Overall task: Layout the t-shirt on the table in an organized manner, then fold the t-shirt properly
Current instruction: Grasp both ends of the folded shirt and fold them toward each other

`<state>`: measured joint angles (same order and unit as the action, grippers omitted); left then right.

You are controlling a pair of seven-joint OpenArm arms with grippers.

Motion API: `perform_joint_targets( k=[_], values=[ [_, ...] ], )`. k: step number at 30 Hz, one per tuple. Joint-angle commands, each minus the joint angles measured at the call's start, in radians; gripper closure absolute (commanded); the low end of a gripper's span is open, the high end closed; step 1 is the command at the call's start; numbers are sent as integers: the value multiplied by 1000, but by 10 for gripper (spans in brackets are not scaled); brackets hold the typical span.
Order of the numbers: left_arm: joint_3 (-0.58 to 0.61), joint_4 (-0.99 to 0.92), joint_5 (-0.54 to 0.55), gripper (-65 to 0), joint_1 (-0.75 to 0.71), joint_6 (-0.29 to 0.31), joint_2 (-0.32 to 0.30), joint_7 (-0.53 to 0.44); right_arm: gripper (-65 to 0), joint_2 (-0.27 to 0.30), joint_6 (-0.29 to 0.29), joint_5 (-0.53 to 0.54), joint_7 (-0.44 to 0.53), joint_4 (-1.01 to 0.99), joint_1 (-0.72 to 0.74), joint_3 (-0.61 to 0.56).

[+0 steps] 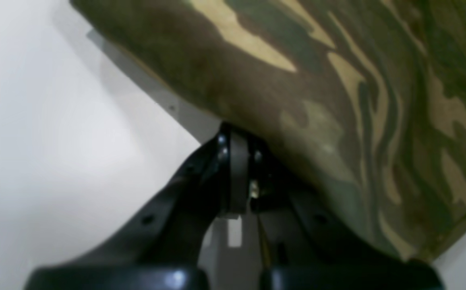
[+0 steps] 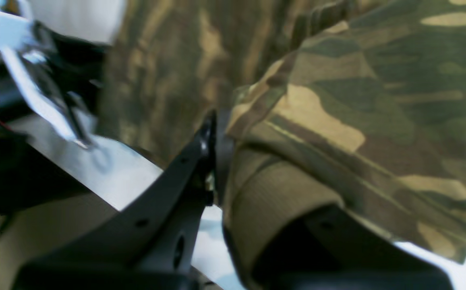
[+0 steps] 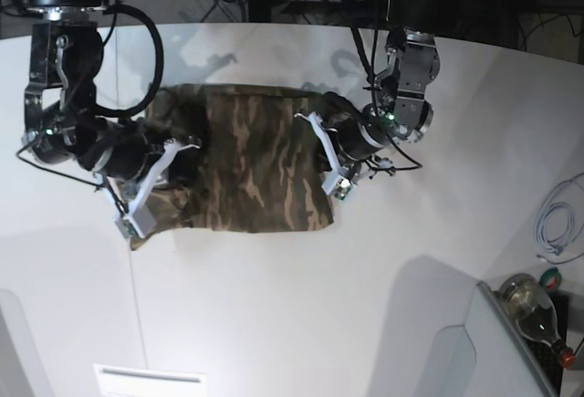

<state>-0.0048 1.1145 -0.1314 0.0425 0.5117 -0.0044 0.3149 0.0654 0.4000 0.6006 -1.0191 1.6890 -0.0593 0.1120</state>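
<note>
Plainly, both black end effectors — left (image 1: 239,169), right (image 2: 216,161) — pinch the soft, rumpled camouflage t-shirt (image 3: 255,155).

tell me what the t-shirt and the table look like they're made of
t-shirt: soft matte knit cloth, probably cotton; it drapes and creases, with a ribbed tan band.
table: hard, smooth white top, perhaps laminate or painted board; it shows faint sheen and soft reflections.

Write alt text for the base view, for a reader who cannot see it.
Seen from above, two robot arms hold a camouflage t-shirt by its opposite ends on a white table, the cloth between them mostly flat. The right gripper and the left gripper are both shut on cloth.
</note>
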Motion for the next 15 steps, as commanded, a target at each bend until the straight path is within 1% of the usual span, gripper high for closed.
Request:
perform_joint_targets(
  k=[1, 5, 7, 10, 12, 15],
  values=[
    [-2, 11, -7, 0, 6, 6, 1, 13, -6, 0, -11, 26, 18, 32, 16, -18],
    [-7, 11, -7, 0, 7, 6, -4, 14, -6, -5, -56, 28, 26, 55, 19, -114],
    [-10, 11, -7, 0, 7, 6, -4, 14, -6, -32, -75, 26, 26, 52, 26, -137],
    [-10, 11, -7, 0, 7, 6, -4, 14, -6, -45, -77, 26, 26, 49, 37, -143],
    [-10, 11, -7, 0, 7, 6, -4, 14, -6, -63, -77, 25, 26, 47, 48, -162],
    [-10, 9, -7, 0, 7, 6, -4, 14, -6, -71, -77, 23, 39, -20, 75, -196]
  ],
)
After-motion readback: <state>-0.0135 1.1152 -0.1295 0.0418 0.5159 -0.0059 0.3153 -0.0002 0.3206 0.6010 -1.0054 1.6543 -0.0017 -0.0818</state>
